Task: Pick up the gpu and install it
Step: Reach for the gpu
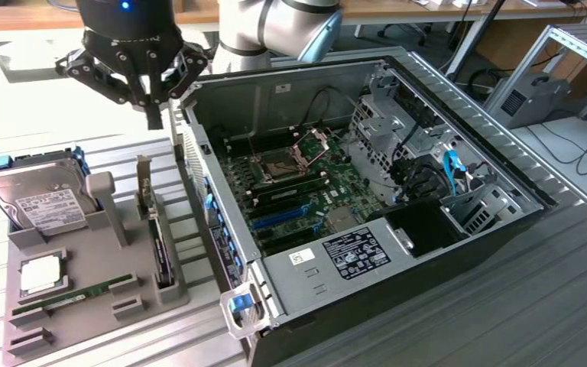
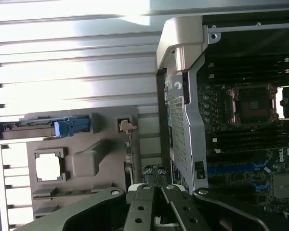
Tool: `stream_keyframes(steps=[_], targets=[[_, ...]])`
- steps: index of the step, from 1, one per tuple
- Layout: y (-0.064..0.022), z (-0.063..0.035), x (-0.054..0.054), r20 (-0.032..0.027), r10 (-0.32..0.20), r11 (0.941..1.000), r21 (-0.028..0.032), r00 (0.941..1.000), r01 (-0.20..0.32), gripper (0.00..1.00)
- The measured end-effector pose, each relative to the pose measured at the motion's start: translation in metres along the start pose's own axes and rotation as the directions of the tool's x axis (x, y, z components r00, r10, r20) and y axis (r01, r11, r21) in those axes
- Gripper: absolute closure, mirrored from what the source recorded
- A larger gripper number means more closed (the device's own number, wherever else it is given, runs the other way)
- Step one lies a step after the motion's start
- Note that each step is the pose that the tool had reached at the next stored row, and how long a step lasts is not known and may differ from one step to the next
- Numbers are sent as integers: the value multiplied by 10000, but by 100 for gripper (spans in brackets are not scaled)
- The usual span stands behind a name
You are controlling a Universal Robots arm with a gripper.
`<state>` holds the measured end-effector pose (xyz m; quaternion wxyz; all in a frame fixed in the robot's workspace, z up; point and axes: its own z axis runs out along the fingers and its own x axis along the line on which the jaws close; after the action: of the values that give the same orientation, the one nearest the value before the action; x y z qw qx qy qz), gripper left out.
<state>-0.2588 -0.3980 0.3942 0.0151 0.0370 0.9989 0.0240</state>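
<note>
While its fingers (image 1: 154,105) are pressed together on nothing, the gripper (image 1: 154,121) hangs above and apart from the gpu (image 1: 158,237), which stands on edge in the tray (image 1: 79,287), at the exterior view's left of the case (image 1: 312,292).

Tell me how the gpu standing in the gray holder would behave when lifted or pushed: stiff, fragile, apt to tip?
The gpu looks like a thin flat card, so it probably stays stiff. It stands on edge in a slot of the gray holder, so a sideways push might tilt it. Its bare components seem fragile.
</note>
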Motion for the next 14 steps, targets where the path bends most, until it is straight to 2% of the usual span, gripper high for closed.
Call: stream_keyframes(steps=[14], targets=[[-17,-7,233,17,-1,10000,-2,10000,1,89]])
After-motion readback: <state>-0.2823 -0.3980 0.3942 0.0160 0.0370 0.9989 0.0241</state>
